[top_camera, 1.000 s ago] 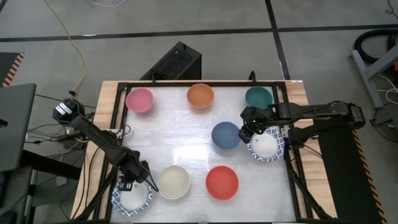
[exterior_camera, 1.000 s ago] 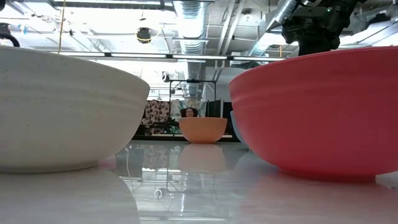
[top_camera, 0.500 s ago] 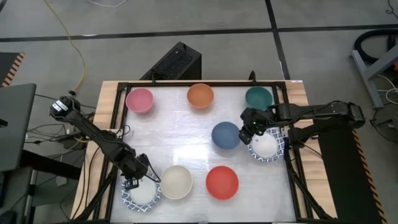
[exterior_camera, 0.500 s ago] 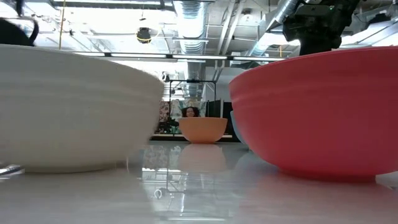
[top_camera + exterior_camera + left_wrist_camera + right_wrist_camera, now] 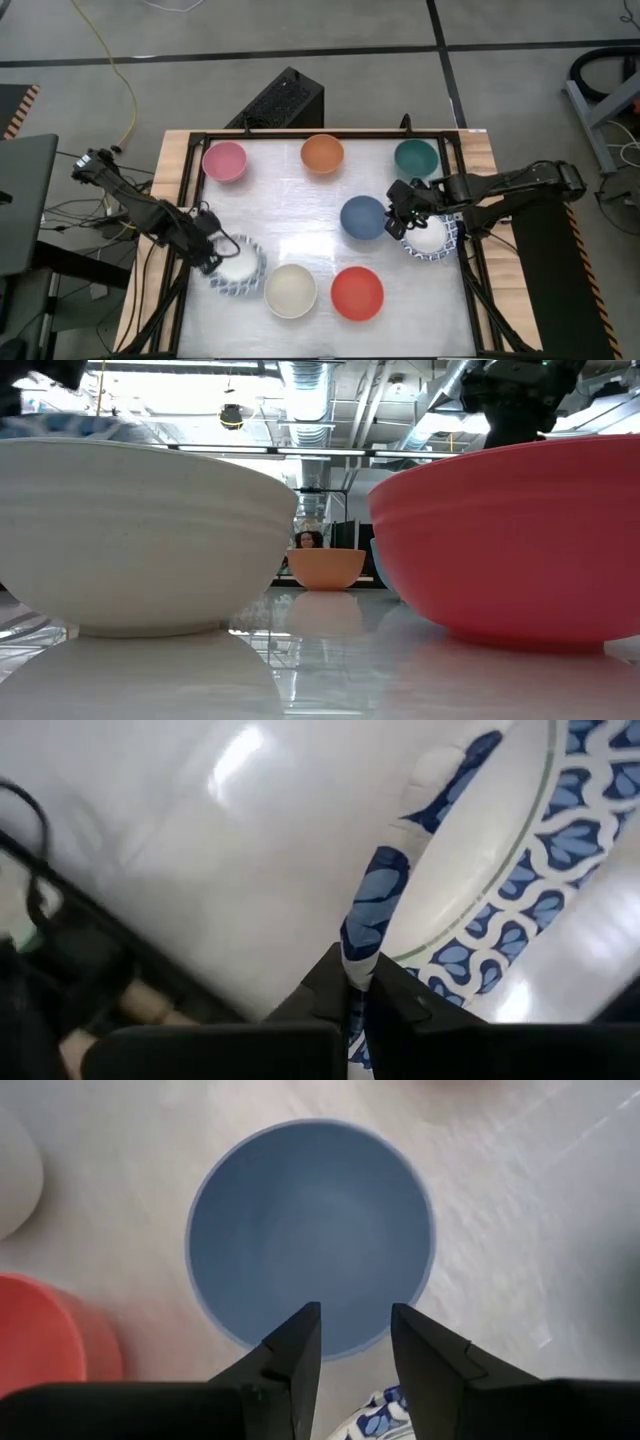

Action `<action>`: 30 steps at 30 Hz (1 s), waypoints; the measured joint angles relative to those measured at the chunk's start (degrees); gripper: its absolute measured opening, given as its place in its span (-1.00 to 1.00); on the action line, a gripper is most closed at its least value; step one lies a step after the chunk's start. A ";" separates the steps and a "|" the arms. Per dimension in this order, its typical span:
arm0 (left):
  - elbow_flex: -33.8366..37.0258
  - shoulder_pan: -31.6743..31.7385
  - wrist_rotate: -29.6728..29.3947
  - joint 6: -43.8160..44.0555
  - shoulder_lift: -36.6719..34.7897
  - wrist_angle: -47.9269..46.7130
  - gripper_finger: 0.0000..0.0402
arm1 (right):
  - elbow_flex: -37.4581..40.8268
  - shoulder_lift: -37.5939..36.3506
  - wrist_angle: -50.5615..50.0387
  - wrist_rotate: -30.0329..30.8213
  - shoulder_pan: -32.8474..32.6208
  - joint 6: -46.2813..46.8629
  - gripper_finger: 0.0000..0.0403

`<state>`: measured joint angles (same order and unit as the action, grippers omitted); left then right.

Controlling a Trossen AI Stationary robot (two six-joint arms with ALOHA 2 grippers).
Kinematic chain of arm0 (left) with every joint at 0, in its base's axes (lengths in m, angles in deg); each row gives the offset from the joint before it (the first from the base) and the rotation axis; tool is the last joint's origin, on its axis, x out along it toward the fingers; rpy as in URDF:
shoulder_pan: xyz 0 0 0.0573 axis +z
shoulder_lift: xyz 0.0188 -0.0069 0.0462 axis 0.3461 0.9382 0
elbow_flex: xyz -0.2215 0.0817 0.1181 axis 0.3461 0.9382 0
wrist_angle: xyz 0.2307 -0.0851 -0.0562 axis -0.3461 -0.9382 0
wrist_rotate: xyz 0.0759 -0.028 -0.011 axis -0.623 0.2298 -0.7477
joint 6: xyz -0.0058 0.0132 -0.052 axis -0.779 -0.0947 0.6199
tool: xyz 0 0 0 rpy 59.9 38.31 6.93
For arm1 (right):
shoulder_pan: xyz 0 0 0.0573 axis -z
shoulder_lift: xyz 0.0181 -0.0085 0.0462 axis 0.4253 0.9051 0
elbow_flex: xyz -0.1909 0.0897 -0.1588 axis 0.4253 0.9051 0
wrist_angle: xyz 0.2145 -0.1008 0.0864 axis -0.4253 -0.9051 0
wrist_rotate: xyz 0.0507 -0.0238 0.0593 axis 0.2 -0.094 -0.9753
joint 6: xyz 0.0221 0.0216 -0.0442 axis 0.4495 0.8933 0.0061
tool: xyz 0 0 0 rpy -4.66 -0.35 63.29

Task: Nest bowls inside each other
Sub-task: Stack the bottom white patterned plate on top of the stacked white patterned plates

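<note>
My left gripper is shut on a white bowl with a blue-patterned rim, above the table's near left part. My right gripper hangs open over the right rim of the blue bowl, with nothing between its fingers. A second blue-patterned bowl sits just right of it. The cream bowl and red bowl stand near the front edge. The pink, orange and green bowls line the far edge. My left gripper pinches the patterned bowl's rim, one finger inside the bowl and one outside. The fingers come from above, slanting down from the table's left. The bowl hangs tilted beyond them, lifted clear of the table.
A black frame runs round the white tabletop. In the low view the cream bowl and red bowl fill the foreground, with the orange bowl far behind. Bare table lies in the middle between the rows.
My left gripper has shut on the patterned bowl's rim at the near left corner. It has risen and rolled, carrying the bowl up and toward the far right. The bowl is now lifted and tilted. The cream bowl has slid a little toward the right.
</note>
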<state>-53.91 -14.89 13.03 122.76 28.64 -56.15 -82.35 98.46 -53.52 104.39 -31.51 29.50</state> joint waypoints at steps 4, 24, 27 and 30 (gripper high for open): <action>-0.54 0.00 -14.22 6.01 -3.63 2.14 -0.99 | 0.00 0.00 0.00 5.01 -0.93 4.47 -0.28; -0.54 12.77 -48.32 -18.03 -2.42 32.76 -0.99 | 0.02 0.00 10.01 17.41 -1.12 4.39 -0.31; -0.52 17.60 -47.27 -22.12 -0.75 39.63 -0.99 | 0.02 -0.18 14.18 17.41 -1.12 1.16 -0.31; -0.52 23.04 -41.11 -26.67 0.92 46.63 -0.99 | 0.02 -0.81 16.70 17.46 -1.12 -0.43 -0.31</action>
<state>-54.43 8.15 -28.08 96.08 29.55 -9.52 -82.32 97.65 -36.81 121.85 -32.63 29.07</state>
